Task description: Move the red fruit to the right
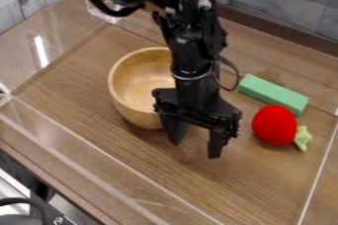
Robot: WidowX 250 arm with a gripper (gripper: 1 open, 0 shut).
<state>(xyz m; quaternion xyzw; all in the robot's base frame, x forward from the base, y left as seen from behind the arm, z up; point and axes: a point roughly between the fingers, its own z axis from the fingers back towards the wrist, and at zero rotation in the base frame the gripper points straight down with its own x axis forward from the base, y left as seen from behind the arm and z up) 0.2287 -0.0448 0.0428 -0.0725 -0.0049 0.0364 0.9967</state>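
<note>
**A:** Red is the first thing you notice here. The red fruit (275, 124) is sitting on the wood-grain table (119, 175), over toward the right side, with its light-green leafy cap pointing right and slightly toward the camera. It's resting on the table surface, nothing gripping it.

**B:** Yeah, and what about the claw (199, 141)? Looks spread to me.

**A:** Same read. The black claw points straight down, its two fingers (177, 133) standing wide apart, and there's nothing between them. The tips are low, right at or just above the table; can't tell if they actually touch it. It sits just left of the fruit, with a visible gap between the nearer finger and the red skin, so not touching.

**B:** And the bowl?

**A:** The wooden bowl (132, 86) is upright on the table, left of and behind the claw. The arm (192, 41) comes down in front of the bowl's right rim, so part of that rim is hidden. From what shows, the bowl looks empty inside.

**B:** There's a green thing too.

**A:** Flat green block (275, 94), rectangular, lying on the table behind the fruit, roughly straight up from it in the picture. Near the fruit but I can't say for sure if they touch; looks like a thin gap. Clear plastic walls (53, 41) ring the whole table area.
</note>
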